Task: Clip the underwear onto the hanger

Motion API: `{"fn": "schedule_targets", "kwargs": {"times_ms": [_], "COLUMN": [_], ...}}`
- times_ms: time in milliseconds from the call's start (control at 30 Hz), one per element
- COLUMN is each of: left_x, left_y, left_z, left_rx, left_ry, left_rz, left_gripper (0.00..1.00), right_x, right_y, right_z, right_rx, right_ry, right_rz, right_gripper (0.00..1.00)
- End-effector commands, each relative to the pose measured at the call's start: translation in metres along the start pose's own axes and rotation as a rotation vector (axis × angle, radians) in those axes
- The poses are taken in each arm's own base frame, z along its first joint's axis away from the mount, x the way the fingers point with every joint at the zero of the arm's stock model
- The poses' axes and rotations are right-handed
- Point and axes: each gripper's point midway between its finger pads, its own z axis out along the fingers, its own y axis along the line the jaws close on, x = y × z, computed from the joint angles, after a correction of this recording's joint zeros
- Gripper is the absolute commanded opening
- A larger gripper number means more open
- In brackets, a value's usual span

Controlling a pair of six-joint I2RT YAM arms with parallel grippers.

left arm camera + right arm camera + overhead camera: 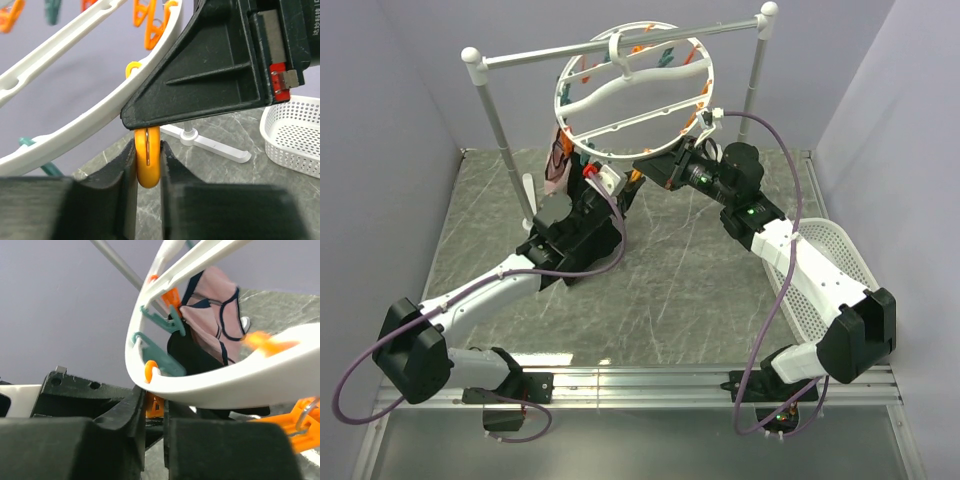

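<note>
Underwear (187,354), as far as I can make out, is the dark cloth hanging just under the hanger (240,381), right beside the pink garment (210,315). Only a patch of it shows, so I cannot tell whether any pin holds it yet.

My left gripper (148,156) is clamped on an orange clothespin (148,171) at the hanger's lower rim. My right gripper (153,404) is pinched on orange plastic at that same stretch of rim, possibly the same clothespin. I judge the task about midway: the pin is in hand, but I see no cloth in its mouth. What remains is to squeeze it open, bring the cloth in and release.

For writing, I see one line of small print on my right gripper's body, above the clothespin, too small and cut off to read. I see no brand anywhere.
</note>
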Motion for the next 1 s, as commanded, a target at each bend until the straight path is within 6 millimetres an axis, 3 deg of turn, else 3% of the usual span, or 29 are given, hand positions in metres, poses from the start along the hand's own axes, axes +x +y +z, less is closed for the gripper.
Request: {"fn": "schedule_targets", "kwargs": {"times_ms": [0, 100, 200, 233, 300, 333, 367, 400, 500, 533, 567, 633, 700, 800, 967], "left_x": [-0.02, -0.019, -0.017, -0.026, -0.022, -0.026, -0.03, -0.016, -0.012, 0.014, 0.01, 0.036, 0.049, 0.083, 0.107], "left_y": [-0.011, -0.012, -0.019, -0.017, -0.028, -0.024, -0.041, -0.042, -0.057, -0.064, -0.061, -0.062, -0.056, -0.063, -0.062], "left_z": [0.003, -0.004, -0.018, -0.025, -0.04, -0.05, -0.06, -0.074, -0.093, -0.108, -0.106, -0.116, -0.114, -0.123, -0.118], "left_rx": [0.045, 0.055, 0.107, 0.118, 0.216, 0.246, 0.394, 0.461, 0.657, 0.717, 0.749, 0.811, 0.821, 0.917, 0.946], "left_ry": [-0.043, -0.023, 0.017, 0.008, 0.04, 0.044, 0.035, 0.107, 0.147, 0.268, 0.25, 0.346, 0.377, 0.467, 0.524], "left_rz": [0.029, 0.032, 0.051, 0.065, 0.063, 0.076, 0.125, 0.122, 0.212, 0.174, 0.266, 0.291, 0.379, 0.498, 0.645], "left_gripper": [0.24, 0.49, 0.62, 0.67, 0.8, 0.81, 0.86, 0.91, 0.9, 0.89, 0.89, 0.88, 0.86, 0.83, 0.8], "right_x": [-0.021, -0.02, -0.018, -0.018, -0.018, -0.018, -0.017, -0.017, -0.016, -0.016, -0.016, -0.018, -0.019, -0.022, -0.022], "right_y": [0.017, 0.018, 0.02, 0.019, 0.018, 0.019, 0.017, 0.017, 0.014, 0.013, 0.011, 0.01, 0.011, 0.017, 0.02], "right_z": [0.0, 0.0, -0.001, -0.001, -0.001, 0.0, 0.0, 0.0, 0.003, 0.003, 0.004, 0.005, 0.006, 0.005, 0.005], "right_rx": [-0.031, -0.042, -0.056, -0.054, -0.053, -0.054, -0.05, -0.05, -0.045, -0.045, -0.042, -0.031, -0.03, -0.033, -0.031], "right_ry": [-0.056, -0.047, -0.036, -0.037, -0.033, -0.032, -0.032, -0.03, -0.02, -0.021, -0.02, -0.018, -0.017, -0.018, -0.008], "right_rz": [-0.016, -0.037, -0.062, -0.068, -0.086, -0.092, -0.097, -0.11, -0.129, -0.136, -0.151, -0.161, -0.162, -0.149, -0.141], "right_gripper": [0.04, 0.0, 0.0, 0.0, 0.0, 0.0, 0.0, 0.0, 0.0, 0.0, 0.0, 0.0, 0.0, 0.0, 0.0]}}
